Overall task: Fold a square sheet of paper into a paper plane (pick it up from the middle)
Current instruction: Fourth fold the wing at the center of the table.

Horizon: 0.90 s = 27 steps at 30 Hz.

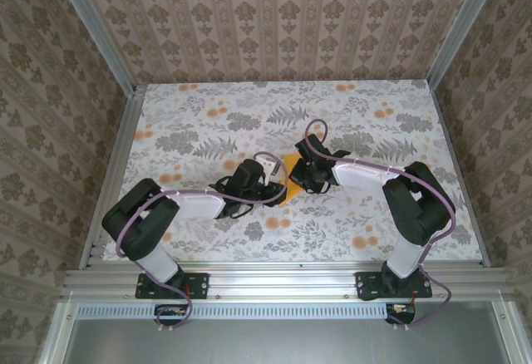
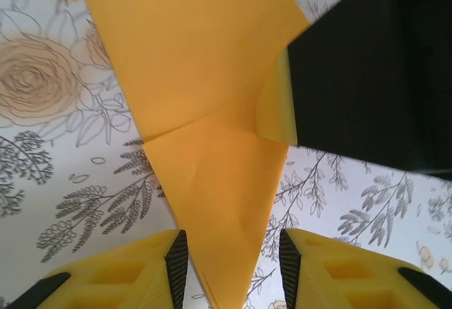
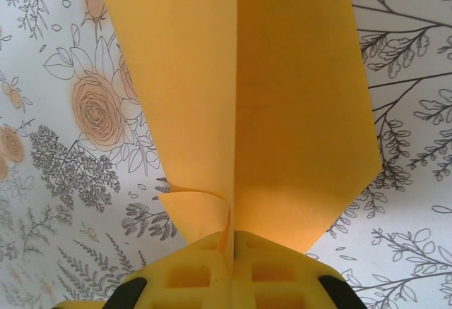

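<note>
1. At left, left gripper (image 1: pixel 273 183): jaws partway apart, nothing pinched (a strip of tabletop visible on each side of the paper tip in the left wrist view).
2. Between the 2 yellow fingers (image 2: pixel 173 263), the narrow tip of the orange sheet (image 2: pixel 205 76), aimed straight back at the wrist camera and widening away from it.
3. Near the centre of the floral table (image 1: pixel 357 239), the sheet itself: not a flat square but a creased, pointed shape, with 1 fold line across it and 1 small curled flap at its right edge. Flat on the table or slightly lifted: cannot tell.
4. At right, right gripper (image 3: pixel 233 249): clamped shut on the sheet, pinching it where a straight crease meets the edge.
5. Key relation, as a judgement: long axis of the sheet running straight out from the left jaws, tip nearest them, with the right fingers gripping from the side. Both arms close, but only the left free to act.
6. Probable next step: close the left jaws on the tip, or press along the crease; hard to say which. Risk: thin tip bending and slipping sideways out of the gap.
</note>
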### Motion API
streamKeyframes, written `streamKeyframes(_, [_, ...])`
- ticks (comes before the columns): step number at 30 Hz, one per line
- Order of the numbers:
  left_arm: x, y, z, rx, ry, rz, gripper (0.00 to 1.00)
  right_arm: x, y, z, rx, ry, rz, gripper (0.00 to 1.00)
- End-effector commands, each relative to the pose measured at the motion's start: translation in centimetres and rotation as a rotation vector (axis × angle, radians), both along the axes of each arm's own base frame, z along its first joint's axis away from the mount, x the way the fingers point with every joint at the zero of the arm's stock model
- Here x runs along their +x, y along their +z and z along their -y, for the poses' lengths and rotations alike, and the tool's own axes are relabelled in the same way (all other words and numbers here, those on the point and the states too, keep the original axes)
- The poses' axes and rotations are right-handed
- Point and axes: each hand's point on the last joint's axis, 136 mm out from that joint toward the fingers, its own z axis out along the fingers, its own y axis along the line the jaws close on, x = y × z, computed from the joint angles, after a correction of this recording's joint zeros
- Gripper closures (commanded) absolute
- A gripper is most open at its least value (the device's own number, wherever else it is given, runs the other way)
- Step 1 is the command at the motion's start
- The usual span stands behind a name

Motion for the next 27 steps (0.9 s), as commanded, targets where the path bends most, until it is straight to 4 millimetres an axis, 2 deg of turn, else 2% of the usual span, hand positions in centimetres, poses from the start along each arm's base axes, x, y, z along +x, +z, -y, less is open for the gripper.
streamKeyframes(1, [0.0,0.5,1.6,-0.009,-0.082,0.060,0.59,0.5,0.0,-0.6,0.041,-0.014,-0.016,0.95])
streamKeyframes(11, [0.3,-0.4,2.0,0.036,-0.081,0.084,0.62,0.7,-0.1,-1.0,0.101,-0.040,-0.039,0.95])
streamKeyframes(19, [1.1,-1.4,1.0,0.117,-0.017,0.106,0.71,0.6,-0.4,-1.4,0.136,-0.046,-0.061,0.95])
streamKeyframes(27, [1.1,-1.9,0.8,0.140,-0.006,0.109,0.72,0.5,-0.3,-1.4,0.166,-0.066,-0.068,0.94])
